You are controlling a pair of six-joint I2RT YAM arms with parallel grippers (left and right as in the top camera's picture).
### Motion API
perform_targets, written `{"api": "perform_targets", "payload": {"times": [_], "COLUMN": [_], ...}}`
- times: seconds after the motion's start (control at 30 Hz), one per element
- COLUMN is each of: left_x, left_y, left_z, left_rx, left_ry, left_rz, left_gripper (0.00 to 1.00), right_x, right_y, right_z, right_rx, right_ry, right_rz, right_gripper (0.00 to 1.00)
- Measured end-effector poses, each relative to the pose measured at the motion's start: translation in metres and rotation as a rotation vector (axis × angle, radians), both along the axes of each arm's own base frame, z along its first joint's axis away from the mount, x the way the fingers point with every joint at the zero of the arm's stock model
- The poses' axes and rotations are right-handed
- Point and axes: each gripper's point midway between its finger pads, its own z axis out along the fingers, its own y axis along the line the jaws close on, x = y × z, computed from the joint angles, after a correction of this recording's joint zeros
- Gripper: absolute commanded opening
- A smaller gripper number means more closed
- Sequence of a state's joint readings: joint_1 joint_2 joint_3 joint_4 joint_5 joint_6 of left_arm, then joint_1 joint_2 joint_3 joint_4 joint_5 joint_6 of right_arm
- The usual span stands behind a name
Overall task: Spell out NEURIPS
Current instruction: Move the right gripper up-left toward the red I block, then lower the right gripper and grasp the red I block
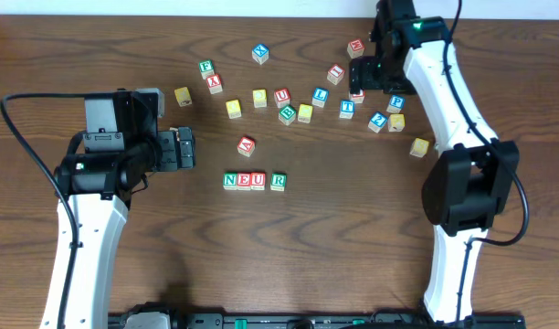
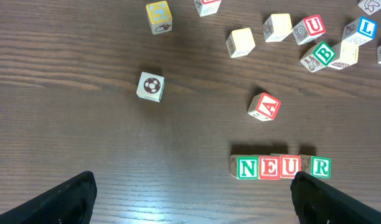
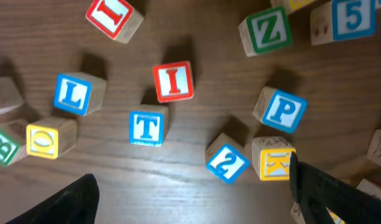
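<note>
wood-grain table point(image 1: 334, 247) with cubic wooden blocks, soft-edged, each printed face framed in colour. your n-e-u-r row point(image 1: 254, 180) lay near the table's middle: n, e and u touched side to side, with r just beside u. your left gripper point(image 2: 193, 183) hung over bare wood near the row's n end, its dark fingers spread wide with nothing between them. your right gripper point(image 3: 192, 180) was likewise parted and empty above the loose scatter at the far right. there the red i block point(image 3: 174, 81) lay just beside the blue t block point(image 3: 146, 128), and the blue p block point(image 3: 281, 111) sat skewed near the 2 block point(image 3: 227, 163).
</note>
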State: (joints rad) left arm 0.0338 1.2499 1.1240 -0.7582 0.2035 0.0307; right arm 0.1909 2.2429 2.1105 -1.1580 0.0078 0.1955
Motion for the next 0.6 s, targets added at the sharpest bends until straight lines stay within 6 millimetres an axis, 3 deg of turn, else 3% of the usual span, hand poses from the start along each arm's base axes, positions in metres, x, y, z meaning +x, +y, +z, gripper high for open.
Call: {"api": "perform_targets", "payload": {"times": [0.3, 0.6], "left_x": [0.0, 0.0], "left_y": [0.0, 0.0], "left_z": [0.0, 0.0], "left_rx": [0.0, 0.0], "left_ry": [0.0, 0.0], "left_rz": [0.0, 0.0], "left_gripper": [0.98, 0.98], "right_x": [0.016, 0.028], "right_y": [0.042, 0.03], "right_z": [-0.041, -0.044], "right_rx": [-0.037, -0.089], "right_ry": [-0.023, -0.068], "right_rz": [0.043, -0.034], "right_gripper": [0.88, 0.87]}}
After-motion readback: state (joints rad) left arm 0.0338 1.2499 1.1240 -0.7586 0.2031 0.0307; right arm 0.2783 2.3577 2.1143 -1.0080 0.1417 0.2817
